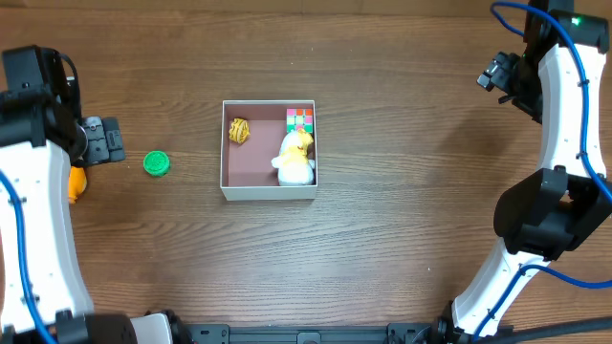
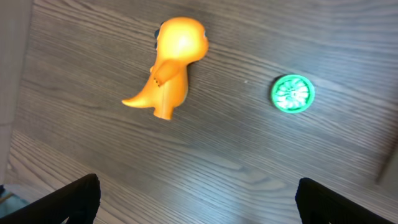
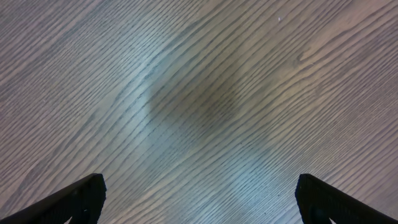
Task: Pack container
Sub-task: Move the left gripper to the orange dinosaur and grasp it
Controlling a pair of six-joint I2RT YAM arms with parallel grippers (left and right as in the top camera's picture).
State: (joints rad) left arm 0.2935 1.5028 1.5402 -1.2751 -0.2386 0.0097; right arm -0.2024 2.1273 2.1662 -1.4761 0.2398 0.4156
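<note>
Wood-grain table [image 1: 411, 220] lies open right of the square white-walled container [image 1: 269, 192] — inside: yellow-white plush toy [image 1: 295, 156], multicoloured cube [image 1: 299, 118], yellow knotted ball [image 1: 238, 131]. Left pincer [image 2: 196, 199], right pincer [image 3: 199, 199] spread wide (both empty).

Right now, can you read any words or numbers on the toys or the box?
There is nothing to read in any view.
container: plain white walls, no writing.
orange toy: no letters or numbers.
green disc: only a pattern of lines, no text.
coloured cube: just coloured squares, too small to show any marks.
</note>
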